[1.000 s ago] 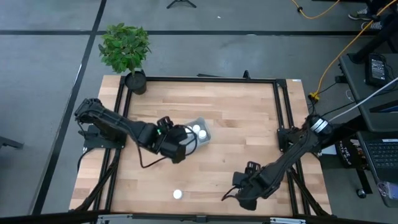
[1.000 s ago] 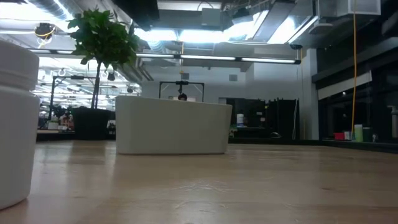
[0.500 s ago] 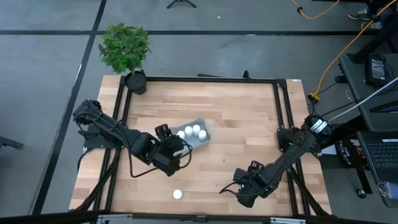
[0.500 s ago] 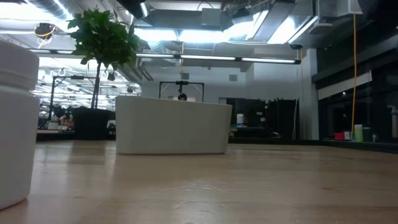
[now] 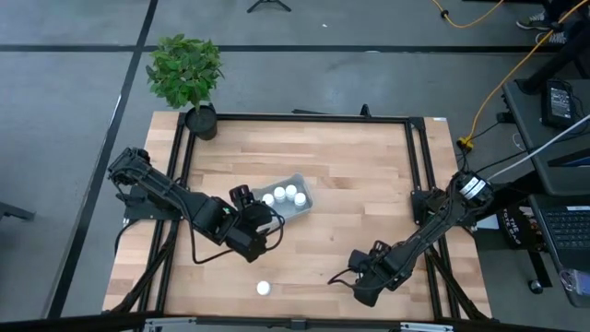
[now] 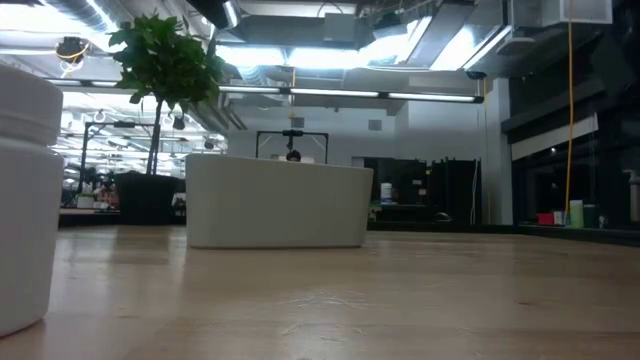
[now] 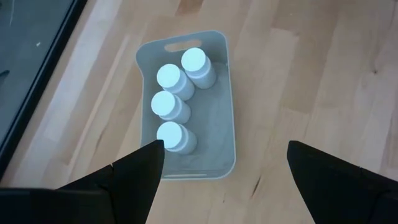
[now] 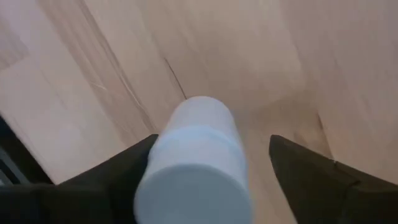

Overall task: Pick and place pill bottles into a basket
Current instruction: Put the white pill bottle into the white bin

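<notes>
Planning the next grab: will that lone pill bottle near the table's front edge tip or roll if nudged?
The lone pill bottle stands upright, so an off-centre nudge may tip it. Being round, it could roll only once on its side on the smooth table.

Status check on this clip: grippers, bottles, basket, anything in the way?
Left gripper open, empty, beside basket. Four pill bottles inside. Right gripper around a bottle at the table's front; grip unconfirmed. One loose bottle remains. Nothing in the way.

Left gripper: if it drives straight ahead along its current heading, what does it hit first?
Probably the basket. The left gripper is open and empty, pointing down at the basket, with four pill bottles standing inside. The near rim or the closest bottle would come first; depth is unclear.
</notes>
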You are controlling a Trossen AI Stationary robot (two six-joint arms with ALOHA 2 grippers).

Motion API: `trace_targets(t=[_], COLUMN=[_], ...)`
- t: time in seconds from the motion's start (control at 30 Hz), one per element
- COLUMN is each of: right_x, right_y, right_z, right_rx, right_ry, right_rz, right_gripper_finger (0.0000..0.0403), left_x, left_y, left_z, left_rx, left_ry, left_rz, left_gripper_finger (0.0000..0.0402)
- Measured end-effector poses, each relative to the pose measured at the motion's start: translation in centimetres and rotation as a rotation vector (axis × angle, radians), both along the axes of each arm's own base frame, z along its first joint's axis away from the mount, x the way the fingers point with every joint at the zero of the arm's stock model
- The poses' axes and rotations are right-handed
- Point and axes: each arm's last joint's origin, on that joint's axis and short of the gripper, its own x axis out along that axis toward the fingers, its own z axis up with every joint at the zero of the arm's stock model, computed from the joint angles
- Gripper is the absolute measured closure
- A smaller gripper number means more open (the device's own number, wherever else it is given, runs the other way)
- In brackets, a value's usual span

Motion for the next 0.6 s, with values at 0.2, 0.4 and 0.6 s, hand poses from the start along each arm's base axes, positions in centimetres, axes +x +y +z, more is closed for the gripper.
trace_targets(t=[0.2,0.4,0.6], right_x=[0.7,2.5,5.1], right_y=[0.6,0.4,-2.6], right_z=[1.3,4.6,10.2], right_rx=[0.017,-0.002,-0.149], right_ry=[-0.036,-0.056,-0.061], right_rz=[0.086,0.228,0.377], right_gripper_finger=[0.0240,0.0239,0.0239], left_x=[0.0,0.1,0.2], left_y=[0.1,0.4,0.5], left_z=[0.0,0.1,0.2], left_rx=[0.007,0.027,0.054], left_ry=[-0.017,-0.056,-0.097], left_rz=[0.023,0.077,0.121], left_gripper_finger=[0.0070,0.0070,0.0070])
